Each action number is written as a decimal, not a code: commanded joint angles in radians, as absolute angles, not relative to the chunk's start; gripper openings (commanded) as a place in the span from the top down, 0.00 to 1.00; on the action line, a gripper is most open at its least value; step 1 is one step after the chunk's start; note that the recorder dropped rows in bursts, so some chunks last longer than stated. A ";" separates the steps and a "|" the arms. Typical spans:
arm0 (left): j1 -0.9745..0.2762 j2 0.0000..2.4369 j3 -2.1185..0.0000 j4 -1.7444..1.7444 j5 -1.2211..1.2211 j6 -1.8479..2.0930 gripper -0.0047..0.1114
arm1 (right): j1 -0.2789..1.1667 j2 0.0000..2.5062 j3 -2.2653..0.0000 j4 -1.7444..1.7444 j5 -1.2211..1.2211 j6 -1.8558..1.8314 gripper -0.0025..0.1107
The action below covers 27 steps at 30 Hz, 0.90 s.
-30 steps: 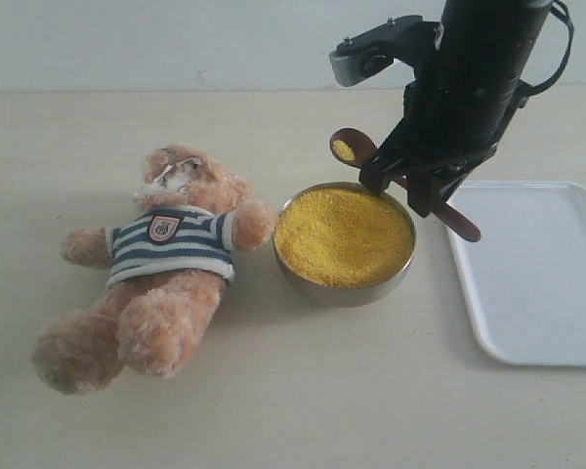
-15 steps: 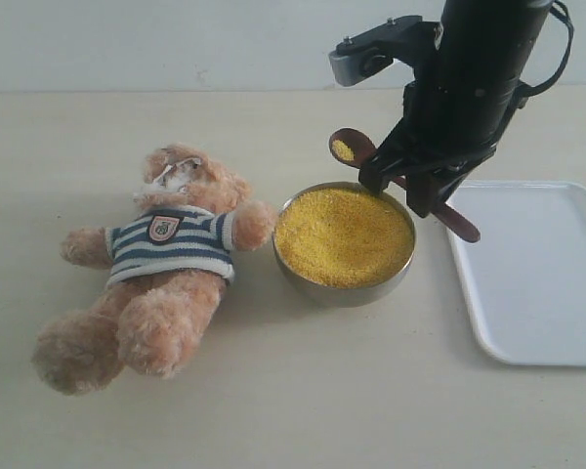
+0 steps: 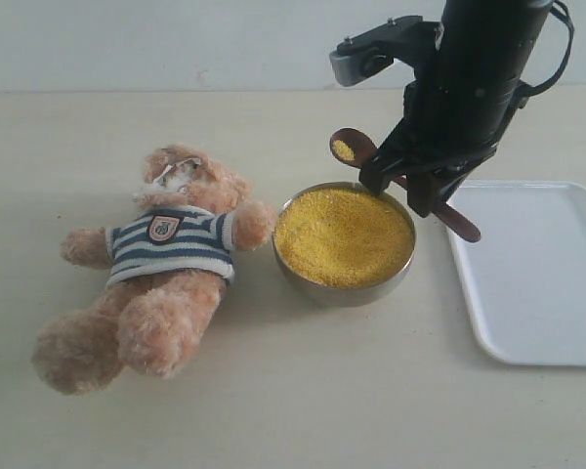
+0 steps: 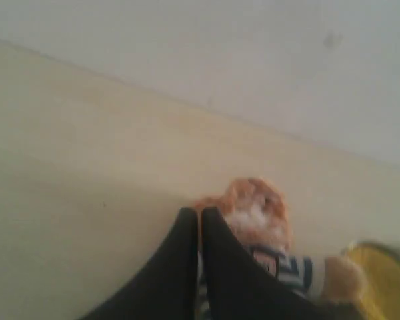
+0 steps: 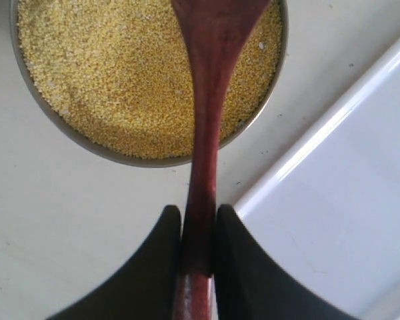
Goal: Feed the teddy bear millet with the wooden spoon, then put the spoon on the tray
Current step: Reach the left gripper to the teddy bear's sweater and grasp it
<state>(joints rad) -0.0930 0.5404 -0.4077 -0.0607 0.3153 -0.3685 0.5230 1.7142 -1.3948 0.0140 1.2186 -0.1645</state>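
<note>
Exterior view: right gripper (image 3: pixel 398 191) is clamped on the handle of the wooden spoon (image 3: pixel 355 147). The spoon's bowl is raised over the far rim of the steel bowl (image 3: pixel 342 293) and has a small load of grain in it; the handle end slopes down toward the tray (image 3: pixel 537 283). The main heap of millet (image 3: pixel 344 236) fills the steel bowl. The teddy bear (image 3: pixel 166 259) lies on its back on the table (image 3: pixel 303 391), to the left of the bowl, one paw just beside the rim. The tray sits right of the bowl with nothing on it. I can't see the left arm here. Left wrist view: left gripper (image 4: pixel 199 215) is clenched on nothing, fingers pressed together, hanging above the table near the teddy bear (image 4: pixel 257 213); the image is soft. Right wrist view: right gripper (image 5: pixel 199 220) pinches the wooden spoon (image 5: pixel 207 100) low on the handle, the jaws snug on both sides, with the millet (image 5: pixel 120 80) under the spoon and the tray (image 5: pixel 347 200) corner beside it. My read is that the scoop is done and feeding is the step in hand. Next I need to open the left gripper and reach it to the teddy bear, holding the spoon bowl level so the grain doesn't spill. The bear's face is well left of the spoon. The tray drop comes after the feeding.
</note>
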 commanded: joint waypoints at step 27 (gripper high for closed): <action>-0.211 1.631 -0.897 -0.683 0.674 0.516 0.37 | 0.518 1.707 -1.397 0.016 1.221 -0.175 0.98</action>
